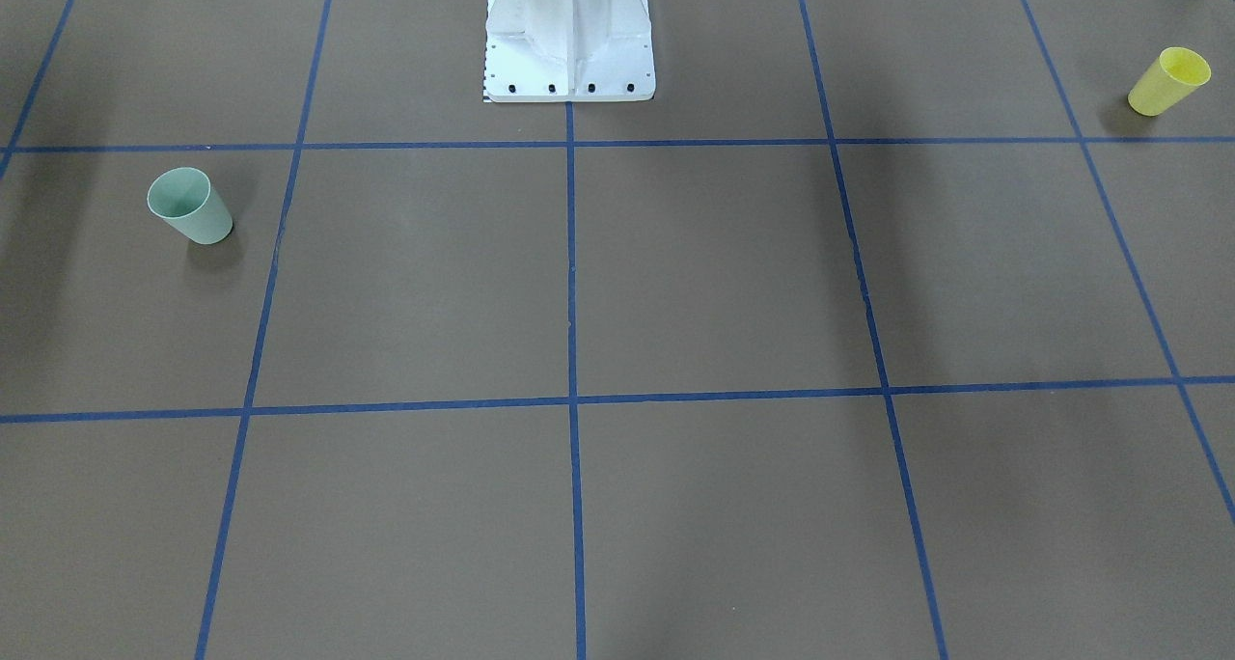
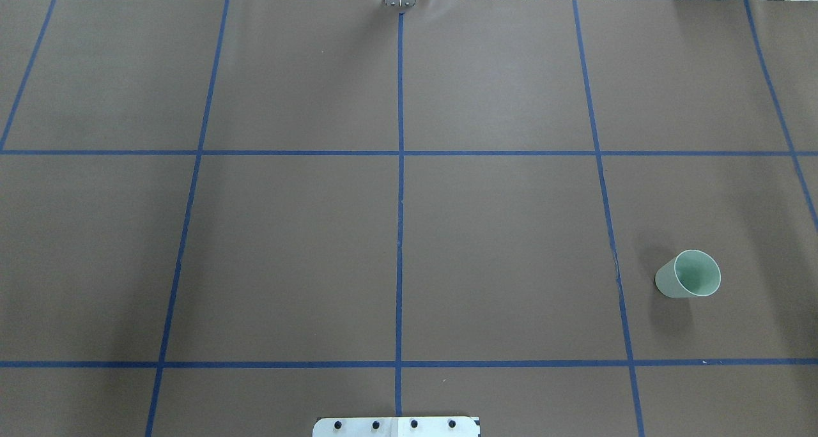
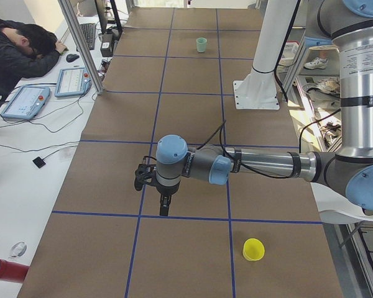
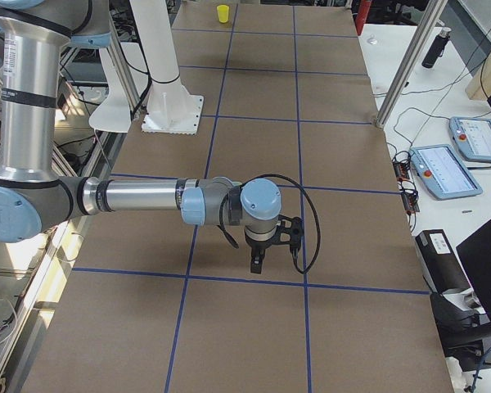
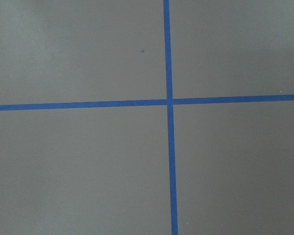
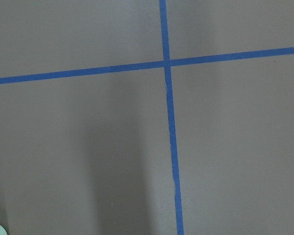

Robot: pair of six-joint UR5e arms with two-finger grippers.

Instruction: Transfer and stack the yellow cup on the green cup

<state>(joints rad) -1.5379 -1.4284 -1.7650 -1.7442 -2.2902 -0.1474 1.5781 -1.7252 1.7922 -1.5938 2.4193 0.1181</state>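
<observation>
Brown worktop [image 1: 714,274] carries the green cup [image 1: 190,206] and the yellow cup [image 1: 1168,81], both upright and well apart. The left gripper [image 3: 165,208] and the right gripper [image 4: 256,264] hang above it. I cannot tell how wide they are.

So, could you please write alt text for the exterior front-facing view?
A pale green cup stands upright at the left of a brown table, and a yellow cup stands far apart at the upper right edge. Blue tape lines mark a grid, the robot's white base sits at top centre, and no arm shows.
</observation>
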